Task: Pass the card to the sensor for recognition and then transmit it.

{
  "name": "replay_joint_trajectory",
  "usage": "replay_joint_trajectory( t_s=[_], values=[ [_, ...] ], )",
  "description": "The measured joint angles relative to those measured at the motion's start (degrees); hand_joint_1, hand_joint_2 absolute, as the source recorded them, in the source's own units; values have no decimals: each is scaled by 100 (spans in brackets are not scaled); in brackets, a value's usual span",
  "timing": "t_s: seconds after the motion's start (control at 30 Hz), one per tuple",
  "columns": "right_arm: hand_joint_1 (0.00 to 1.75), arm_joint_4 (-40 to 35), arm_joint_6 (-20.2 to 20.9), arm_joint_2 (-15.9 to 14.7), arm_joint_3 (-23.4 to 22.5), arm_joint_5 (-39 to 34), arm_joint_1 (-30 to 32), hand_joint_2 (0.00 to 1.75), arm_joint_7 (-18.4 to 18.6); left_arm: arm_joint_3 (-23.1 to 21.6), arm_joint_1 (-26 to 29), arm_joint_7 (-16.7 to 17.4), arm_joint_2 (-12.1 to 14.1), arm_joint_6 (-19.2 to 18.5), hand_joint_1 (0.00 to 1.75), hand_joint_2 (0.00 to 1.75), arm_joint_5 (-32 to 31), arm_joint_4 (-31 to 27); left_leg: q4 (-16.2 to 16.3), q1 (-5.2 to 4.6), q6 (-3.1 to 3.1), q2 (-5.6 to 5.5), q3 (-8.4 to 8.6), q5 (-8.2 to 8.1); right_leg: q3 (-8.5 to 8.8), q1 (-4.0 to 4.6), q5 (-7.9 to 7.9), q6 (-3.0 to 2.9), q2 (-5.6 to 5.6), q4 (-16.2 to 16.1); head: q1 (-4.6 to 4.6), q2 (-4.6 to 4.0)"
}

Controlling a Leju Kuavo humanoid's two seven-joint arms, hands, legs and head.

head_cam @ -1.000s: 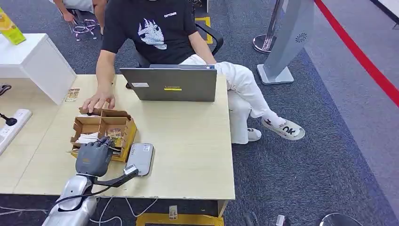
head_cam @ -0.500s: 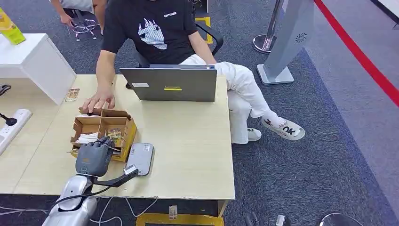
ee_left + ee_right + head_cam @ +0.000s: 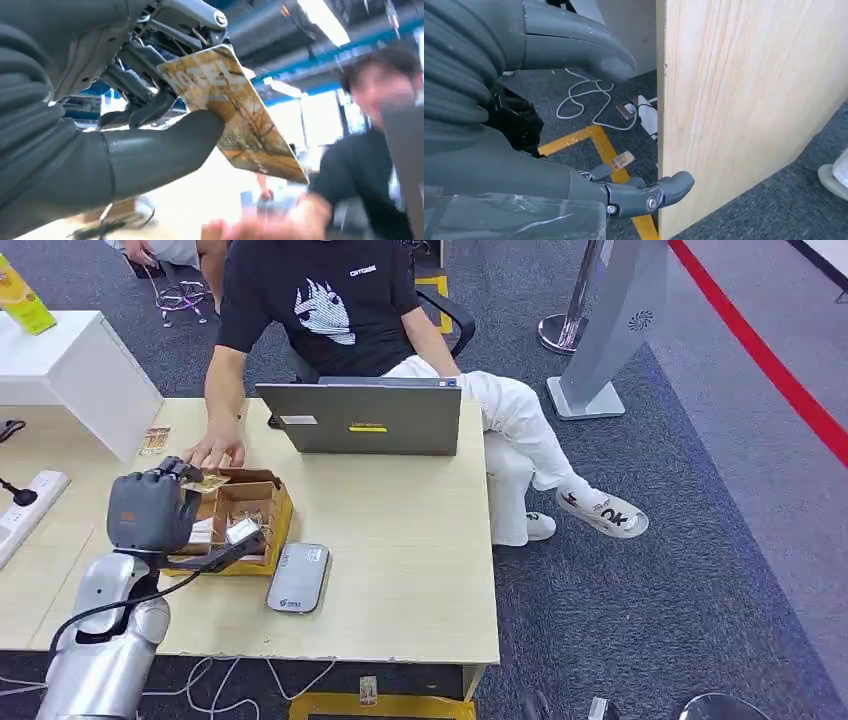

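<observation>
My left hand (image 3: 150,510) is raised over the left side of the cardboard box (image 3: 262,502) and pinches a yellow-brown printed card (image 3: 207,481). In the left wrist view the card (image 3: 235,107) sits between the thick thumb (image 3: 160,150) and the darker fingers, and most of its face shows. The grey flat sensor (image 3: 298,578) lies on the table to the right of the box's near corner, apart from the hand. My right hand (image 3: 574,120) hangs below the table beside its wooden side panel (image 3: 734,100), fingers apart and holding nothing.
A seated person in a black shirt rests a hand (image 3: 214,450) on the table just behind the box. A grey laptop (image 3: 360,418) stands at the far edge. A white cabinet (image 3: 75,375) and a power strip (image 3: 22,508) are at the left. Cables lie on the floor.
My left hand has lifted out of the box and moved up and to the left, now holding a card. The sensor and the person's hand stayed put.
</observation>
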Motion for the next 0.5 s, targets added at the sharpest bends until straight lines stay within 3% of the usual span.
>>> replay_joint_trajectory(
  t_s=[0.2,0.5],
  values=[
    [0,0,-2,-9,0,0,3,175,0,35,13,-9,9,149,175,175,-35,-432,1,-2,0,-3,-3,0,-1,-3,-1,1,-2,-1,4,0],
    [0,0,-2,-9,0,0,2,175,0,48,20,-9,11,151,175,175,-35,-568,1,-2,0,-3,-3,0,-1,-3,-1,1,-2,-1,6,0]
  ],
)
